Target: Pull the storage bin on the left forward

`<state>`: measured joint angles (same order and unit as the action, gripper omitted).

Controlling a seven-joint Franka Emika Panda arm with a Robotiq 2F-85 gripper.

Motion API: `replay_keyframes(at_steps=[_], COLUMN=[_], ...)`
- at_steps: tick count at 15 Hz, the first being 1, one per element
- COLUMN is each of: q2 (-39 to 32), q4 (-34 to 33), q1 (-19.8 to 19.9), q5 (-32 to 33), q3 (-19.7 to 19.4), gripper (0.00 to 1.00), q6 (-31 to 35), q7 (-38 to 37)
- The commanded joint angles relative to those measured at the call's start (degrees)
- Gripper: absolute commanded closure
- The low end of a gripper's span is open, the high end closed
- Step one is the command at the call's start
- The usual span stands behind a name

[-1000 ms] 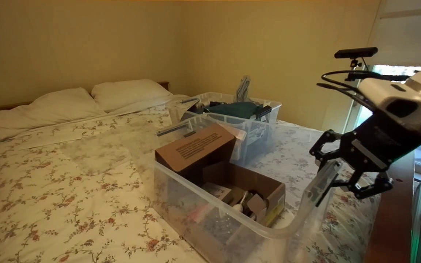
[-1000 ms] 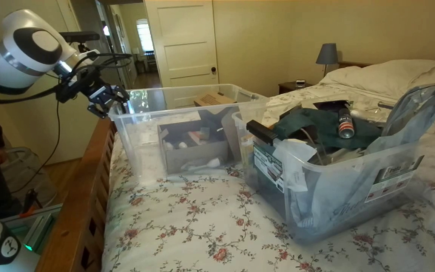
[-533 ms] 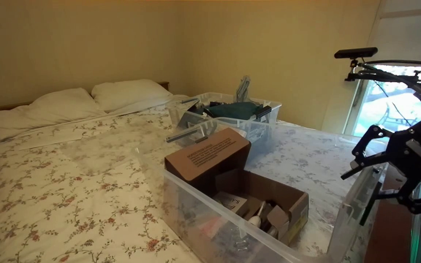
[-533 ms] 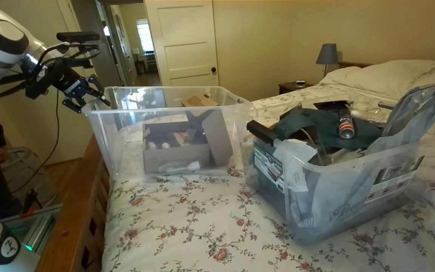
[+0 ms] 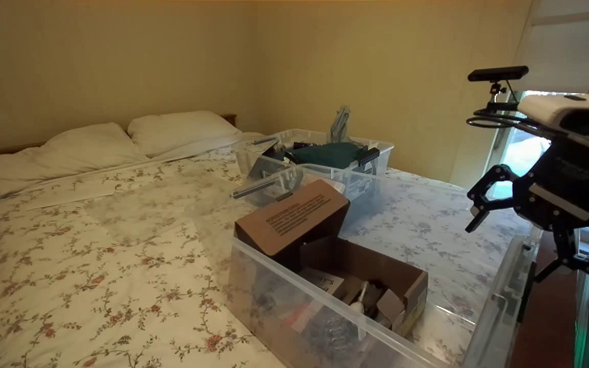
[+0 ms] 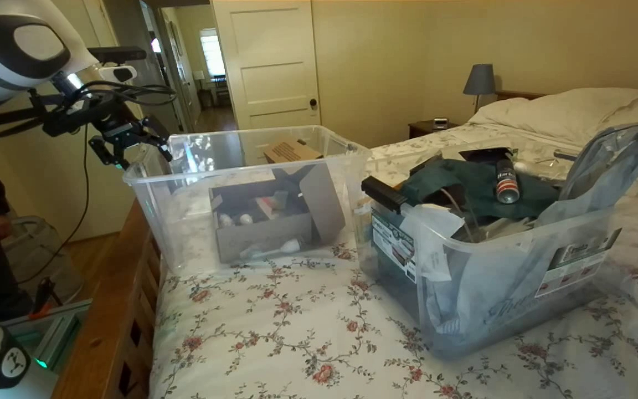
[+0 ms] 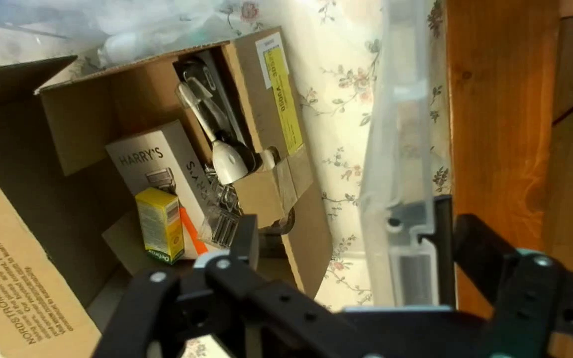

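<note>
Storage bin (image 5: 320,295): rectangular tub of clear plastic, rounded thick rim, see-through walls that caught pale reflections. It stood upright on a bed under cream flowered cloth (image 6: 274,332), with its end wall close beside a smooth, knotted wooden rail (image 7: 500,124). Inside sat a brown cardboard box (image 5: 294,217), matte, its printed lid tilted up. Within the box: a white HARRY'S carton (image 7: 174,164), a small sharp-cornered yellow carton (image 7: 162,223), a glossy white piece (image 7: 229,161) with a slim stem.

Tool (image 5: 505,253): black, angular, jointed. Its fingers (image 7: 246,238) were spread wide apart, the gap broader than the end wall that showed between them in the wrist view. One finger showed on the box side, the other beyond the wall, near the bin's straight black handle (image 7: 444,248); I could not tell whether either touched.

Edges: a band of cloth showed between box and end wall, a thinner one between wall and rail. Neighbouring tub (image 6: 474,277), also clear plastic, stood just beside the bin, heaped with soft teal cloth (image 6: 452,183) and a crinkled grey bag (image 6: 607,160); contact between the tubs was unclear. On the bin's opposite side, in an exterior view, a broad stretch of flowered cloth ran back to plump pillows (image 5: 182,133).
</note>
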<state>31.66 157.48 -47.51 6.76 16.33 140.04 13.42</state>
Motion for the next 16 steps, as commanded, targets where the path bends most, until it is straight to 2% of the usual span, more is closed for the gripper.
replay_keyframes(at_steps=[1,4,6,9,12,13,14,16], q2=[9.67,15.37,17.40,18.60,18.08,18.37,18.17,17.86], q4=[-0.87,-3.29,-4.61,-4.10,-3.66,-4.44,-4.30,-4.13], q1=[-0.01,1.67,6.26,14.70,25.53,20.94,23.91,26.15], q5=[-0.29,2.48,6.77,13.58,20.16,15.39,16.97,17.92], q3=[0.57,1.85,2.70,2.01,2.09,2.14,1.95,1.93], gripper=[0.00,0.00,0.00,0.00,0.00,0.00,0.00,0.00], q6=[-7.51,-9.27,-9.32,-6.18,-3.83,-5.79,-5.09,-4.54], q7=[-1.17,-2.25,-3.77,-3.16,-3.27,-2.07,-2.10,-2.07])
